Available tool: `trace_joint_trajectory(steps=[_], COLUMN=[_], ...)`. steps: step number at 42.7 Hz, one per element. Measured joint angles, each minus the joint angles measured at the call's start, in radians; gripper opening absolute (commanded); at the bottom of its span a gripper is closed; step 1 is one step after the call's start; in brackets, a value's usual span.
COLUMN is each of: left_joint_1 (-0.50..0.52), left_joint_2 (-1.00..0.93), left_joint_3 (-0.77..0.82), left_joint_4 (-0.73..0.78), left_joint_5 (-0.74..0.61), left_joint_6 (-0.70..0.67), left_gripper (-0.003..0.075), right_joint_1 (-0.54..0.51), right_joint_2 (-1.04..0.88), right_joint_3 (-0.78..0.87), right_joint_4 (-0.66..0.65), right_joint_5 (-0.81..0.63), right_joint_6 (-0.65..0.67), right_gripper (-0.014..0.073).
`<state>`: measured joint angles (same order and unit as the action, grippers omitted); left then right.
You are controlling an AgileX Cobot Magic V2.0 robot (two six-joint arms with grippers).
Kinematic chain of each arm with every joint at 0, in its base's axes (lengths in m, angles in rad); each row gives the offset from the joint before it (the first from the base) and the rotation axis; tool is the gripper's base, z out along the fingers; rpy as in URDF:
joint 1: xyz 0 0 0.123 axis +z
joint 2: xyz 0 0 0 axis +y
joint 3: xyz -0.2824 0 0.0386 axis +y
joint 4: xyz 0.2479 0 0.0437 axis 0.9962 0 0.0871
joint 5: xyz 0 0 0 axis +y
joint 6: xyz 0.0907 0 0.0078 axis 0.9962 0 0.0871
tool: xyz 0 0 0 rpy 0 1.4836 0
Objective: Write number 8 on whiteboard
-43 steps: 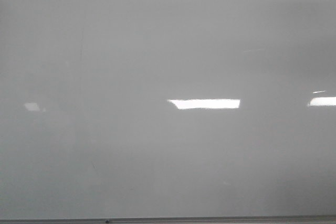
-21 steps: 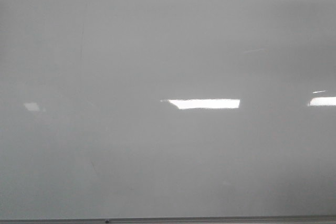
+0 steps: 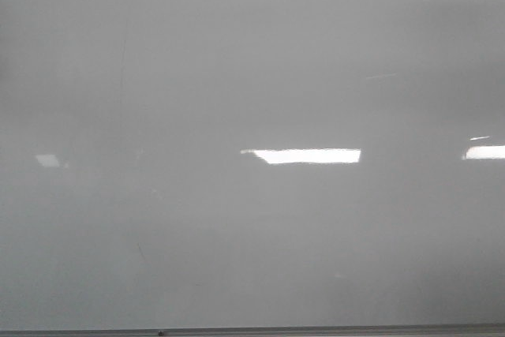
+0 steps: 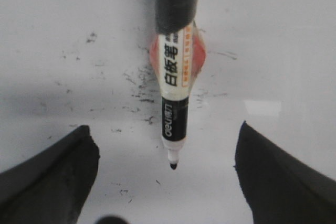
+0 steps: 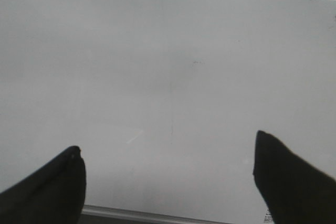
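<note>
The whiteboard (image 3: 252, 61) fills the front view, glossy pale grey, and no number 8 shows on it. No gripper shows in that view. In the left wrist view my left gripper (image 4: 164, 128) is open, its dark fingers wide apart on either side of a whiteboard marker (image 4: 173, 93) and not touching it. The marker has an orange-and-white label, its other end is in a black sleeve, and its bare black tip (image 4: 172, 166) points away from the camera. My right gripper (image 5: 167, 141) is open and empty, facing the board (image 5: 168, 66).
The board's thin metal bottom edge (image 3: 252, 329) runs along the foot of the front view and also shows in the right wrist view (image 5: 157, 216). Bright light reflections (image 3: 304, 155) lie on the board. The white surface behind the marker carries small black ink specks (image 4: 142, 85).
The middle light reflection on the board has stretched slightly to the left. Nothing else has visibly changed.
</note>
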<state>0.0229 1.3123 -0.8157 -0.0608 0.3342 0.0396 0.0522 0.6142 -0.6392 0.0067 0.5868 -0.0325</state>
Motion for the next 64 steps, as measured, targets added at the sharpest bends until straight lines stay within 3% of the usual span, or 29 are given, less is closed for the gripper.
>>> trace_joint_trajectory(steps=[20, 33, 43, 54, 64], left_joint_1=[0.0, -0.002, -0.002, -0.013, -0.094], left_joint_2=[0.128, 0.144, 0.14, 0.035, -0.052], left_joint_3=[-0.001, -0.002, -0.002, -0.002, -0.095], left_joint_4=[0.0, 0.0, 0.0, 0.0, 0.0], left_joint_5=[-0.15, -0.156, -0.143, -0.04, 0.242], left_joint_6=[0.0, 0.0, 0.0, 0.006, 0.15], left_gripper=[0.0368, 0.0163, 0.0049, -0.0021, -0.0021], right_joint_1=[0.0, 0.0, 0.0, 0.0, 0.0], right_joint_2=[0.0, 0.0, 0.0, 0.0, 0.014], right_joint_3=[0.0, 0.0, 0.0, -0.013, -0.096], right_joint_4=[0.0, 0.0, 0.0, 0.0, 0.0], right_joint_5=[0.006, 0.006, -0.008, -0.028, 0.044], right_joint_6=[0.0, 0.0, 0.0, 0.0, 0.0], right_gripper=[0.0662, 0.0662, 0.0662, 0.0662, 0.0662])
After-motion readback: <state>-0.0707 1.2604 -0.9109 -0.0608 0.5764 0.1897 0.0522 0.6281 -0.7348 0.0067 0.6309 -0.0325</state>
